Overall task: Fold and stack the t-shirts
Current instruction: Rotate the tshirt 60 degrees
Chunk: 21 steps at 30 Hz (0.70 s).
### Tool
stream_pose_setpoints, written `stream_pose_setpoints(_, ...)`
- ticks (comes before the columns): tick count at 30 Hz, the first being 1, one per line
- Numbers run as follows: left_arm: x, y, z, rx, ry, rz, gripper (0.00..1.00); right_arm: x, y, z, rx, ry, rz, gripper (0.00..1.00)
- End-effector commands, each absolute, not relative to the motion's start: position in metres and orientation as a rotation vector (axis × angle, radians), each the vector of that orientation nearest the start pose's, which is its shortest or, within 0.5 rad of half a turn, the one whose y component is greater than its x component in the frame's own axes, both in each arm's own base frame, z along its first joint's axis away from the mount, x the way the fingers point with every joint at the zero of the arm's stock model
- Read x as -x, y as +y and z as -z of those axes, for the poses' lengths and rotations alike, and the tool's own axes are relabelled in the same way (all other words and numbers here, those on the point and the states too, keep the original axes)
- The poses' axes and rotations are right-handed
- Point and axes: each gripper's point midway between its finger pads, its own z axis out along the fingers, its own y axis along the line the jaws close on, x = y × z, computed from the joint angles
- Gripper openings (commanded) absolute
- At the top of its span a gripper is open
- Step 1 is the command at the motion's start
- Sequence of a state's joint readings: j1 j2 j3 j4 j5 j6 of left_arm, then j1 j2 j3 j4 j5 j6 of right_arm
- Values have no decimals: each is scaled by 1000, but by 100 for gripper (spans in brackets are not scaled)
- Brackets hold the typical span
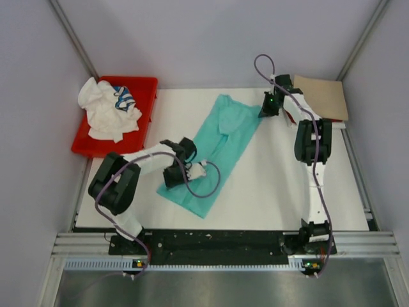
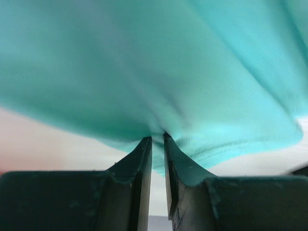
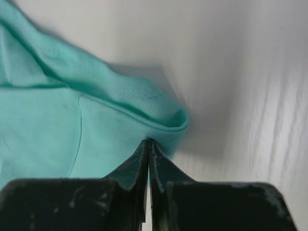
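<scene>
Both my pincers grip the soft, smooth-knit teal cloth t-shirt (image 1: pixel 223 144), which lies as a long diagonal strip on the white table (image 1: pixel 275 179).
My left pincer (image 2: pixel 158 140) clamps an edge of its near half, and my right pincer (image 3: pixel 148 144) clamps a stitched hem at its far end. The shallow red plastic tray (image 1: pixel 146 86) holds a crumpled white t-shirt (image 1: pixel 105 115) and a blue-and-white striped one (image 1: pixel 124 97).

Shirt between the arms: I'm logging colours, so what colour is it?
The shirt is plain teal, best seen in the top external view.

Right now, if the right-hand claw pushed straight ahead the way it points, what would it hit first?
The soft teal cloth t-shirt: the right gripper pinches its edge. Beyond it, probably only the white tabletop.
</scene>
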State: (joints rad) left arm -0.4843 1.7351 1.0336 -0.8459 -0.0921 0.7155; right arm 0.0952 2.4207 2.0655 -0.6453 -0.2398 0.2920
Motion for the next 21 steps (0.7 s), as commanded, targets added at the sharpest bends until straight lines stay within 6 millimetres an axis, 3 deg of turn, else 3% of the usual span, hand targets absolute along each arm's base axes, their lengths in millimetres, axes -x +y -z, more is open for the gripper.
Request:
stream_pose_setpoints(1, -162, -150, -27, -1960, 2540, 440, 22, -610, 125, -72, -116, 2417, -615, 4)
stream_pose_setpoints(4, -173, -157, -61, -1881, 2499, 445, 24, -619, 122, -120, 27, 2300, -558, 13)
stream_pose_setpoints(7, -181, -154, -87, -1877, 2444, 412, 26, -605, 121, -177, 187, 2201, -522, 23)
stream_pose_setpoints(10, -189, -152, -108, -1899, 2344, 368, 27, -562, 133, -220, 362, 2124, -561, 31)
stream_pose_setpoints(11, -192, -153, -113, -1912, 2293, 358, 28, -544, 139, -223, 433, 2101, -563, 34)
stream_pose_setpoints(13, -196, -156, -119, -1948, 2170, 349, 30, -501, 162, -258, 598, 1946, -548, 40)
stream_pose_setpoints(14, -198, -160, -122, -1952, 2088, 359, 31, -483, 173, -262, 673, 1873, -535, 43)
stream_pose_setpoints(17, -200, -175, -120, -1947, 1837, 522, 35, -402, 217, -247, 968, 1636, -569, 47)
stream_pose_setpoints(18, -200, -177, -116, -1938, 1808, 574, 38, -368, 232, -236, 1079, 1552, -608, 49)
stream_pose_setpoints(19, -197, -177, -112, -1954, 1772, 607, 40, -332, 240, -206, 1207, 1508, -644, 52)
stream_pose_setpoints(21, -192, -173, -103, -2002, 1701, 594, 42, -280, 259, -196, 1381, 1333, -651, 57)
